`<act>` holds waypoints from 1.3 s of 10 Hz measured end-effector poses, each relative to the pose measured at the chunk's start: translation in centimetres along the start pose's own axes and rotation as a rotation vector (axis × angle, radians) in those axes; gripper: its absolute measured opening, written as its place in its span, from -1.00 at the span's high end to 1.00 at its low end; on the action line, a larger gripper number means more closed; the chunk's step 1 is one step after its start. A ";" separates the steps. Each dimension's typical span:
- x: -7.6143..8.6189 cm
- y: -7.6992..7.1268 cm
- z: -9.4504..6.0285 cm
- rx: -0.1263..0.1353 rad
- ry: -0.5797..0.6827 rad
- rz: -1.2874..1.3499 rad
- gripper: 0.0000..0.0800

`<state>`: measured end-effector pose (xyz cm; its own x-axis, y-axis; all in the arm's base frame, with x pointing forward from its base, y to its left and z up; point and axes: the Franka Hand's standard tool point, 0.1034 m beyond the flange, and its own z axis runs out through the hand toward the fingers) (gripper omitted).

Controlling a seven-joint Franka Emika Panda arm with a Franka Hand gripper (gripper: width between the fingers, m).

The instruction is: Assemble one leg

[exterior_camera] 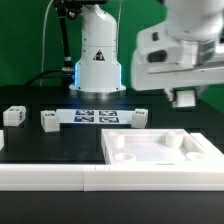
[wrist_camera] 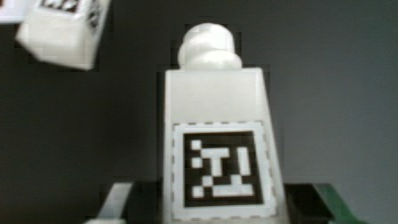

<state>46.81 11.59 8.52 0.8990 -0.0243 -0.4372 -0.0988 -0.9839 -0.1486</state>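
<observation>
Black table, claw holding leg, wrist view clearest

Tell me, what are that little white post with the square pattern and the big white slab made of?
The leg looks like matte white plastic: rounded moulded peg, soft sheen; its tag seems a printed sticker. The panel looks like the same plastic, smooth with moulded round recesses. Neither is certain.

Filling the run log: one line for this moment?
claw: shut on white plastic square leg | leg: aloft, not touching large flat white panel
</observation>
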 end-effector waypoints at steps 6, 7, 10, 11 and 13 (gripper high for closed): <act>3.2 3.5 -3.1 -0.017 0.439 0.006 0.27; 3.2 3.6 -3.1 -0.023 0.504 0.002 0.27; 4.6 0.5 -4.8 -0.012 0.759 -0.017 0.27; 5.0 -0.4 -5.3 -0.006 0.811 -0.026 0.27; 5.6 -3.0 -6.9 0.017 0.925 -0.049 0.27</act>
<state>55.12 13.22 12.67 0.8842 -0.1211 0.4512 -0.0511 -0.9851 -0.1644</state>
